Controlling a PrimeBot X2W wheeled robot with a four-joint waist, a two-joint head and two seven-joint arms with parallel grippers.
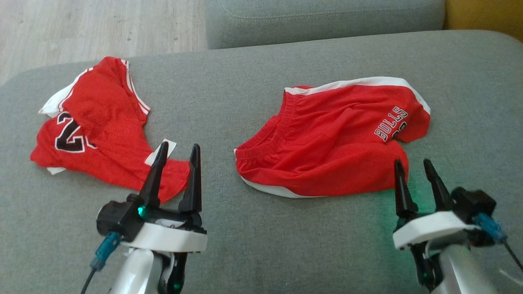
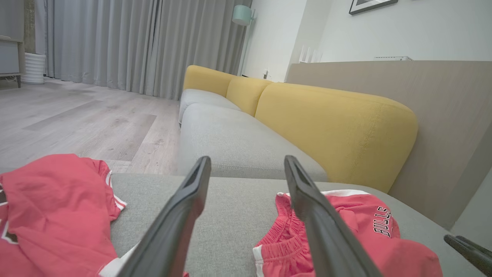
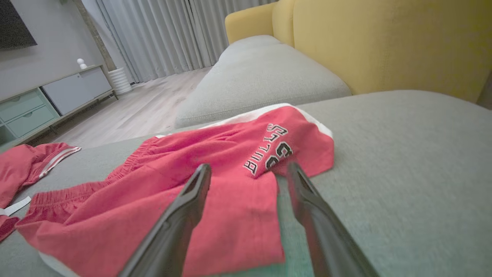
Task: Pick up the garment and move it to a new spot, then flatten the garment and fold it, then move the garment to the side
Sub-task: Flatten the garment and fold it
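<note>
Shorts (image 1: 327, 155), red, white trim, "BULLS" lettering: lie loosely spread on the grey sofa cushion (image 1: 253, 245), at 3 o'clock from a red jersey (image 1: 102, 134) and well apart from it. Right claw (image 1: 412, 162): released, fingers parted, holding nothing; at 5 o'clock of the shorts, tips at their near hem. Left claw (image 1: 179, 145): released, holding nothing; at 5 o'clock of the jersey, tips over its lower edge.

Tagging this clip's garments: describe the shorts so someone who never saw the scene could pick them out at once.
On the wide grey cushion lie two red garments. The shorts are the right-hand one, just ahead of the right pincer. Unlike the jersey with its big black number, they show an elastic waistband and BULLS lettering.
</note>
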